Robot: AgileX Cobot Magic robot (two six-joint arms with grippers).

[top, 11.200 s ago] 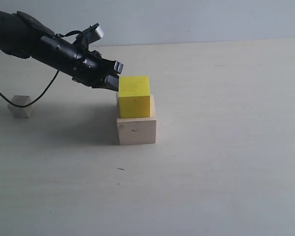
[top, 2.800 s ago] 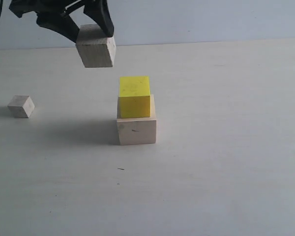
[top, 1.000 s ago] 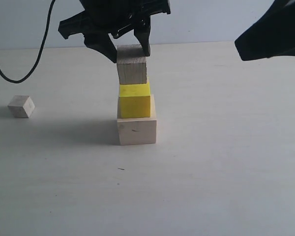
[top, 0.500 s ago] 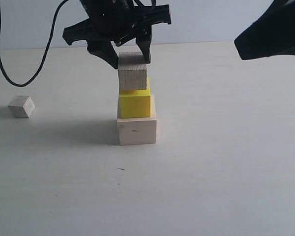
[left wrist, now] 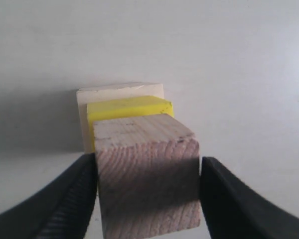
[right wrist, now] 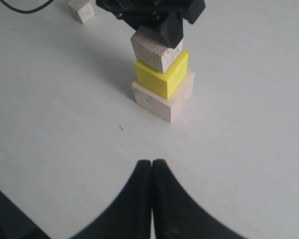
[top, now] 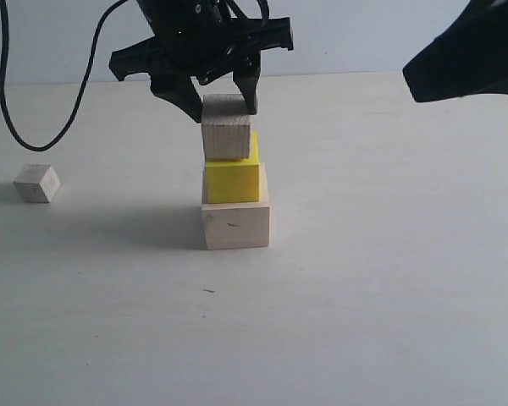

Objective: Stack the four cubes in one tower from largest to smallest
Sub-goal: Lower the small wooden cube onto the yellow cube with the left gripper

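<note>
A pale, matte tabletop (top: 389, 279) holds a partly built tower of wooden cubes. At the bottom sits the large pale wood cube (top: 235, 224), flat on the table, with a tiny dark mark on its front face. On top of it rests the medium bright yellow cube (top: 233, 182), set toward the front left of the pale cube's top, so a strip of pale wood shows on the right.

Above the yellow cube, the left gripper (top: 223, 106), black and reaching down from above, clamps the smaller brownish grained wood cube (top: 227, 135) between its two fingers (left wrist: 65, 204). The left wrist view shows the ribbed pads pressed against opposite sides of this cube, whose curved grain lines are plain to see. The cube's underside meets or nearly meets the yellow top; whether it rests there cannot be told. It sits slightly left of the yellow cube's centre.

The smallest pale wood cube (top: 36, 183) lies alone on the table, well apart to the left of the tower, turned corner-on to the exterior camera. A black cable (top: 36, 150) loops above it.

The right gripper (right wrist: 152, 163) hangs above the table on the right, away from the tower, its jaws pressed together and holding nothing.
</note>
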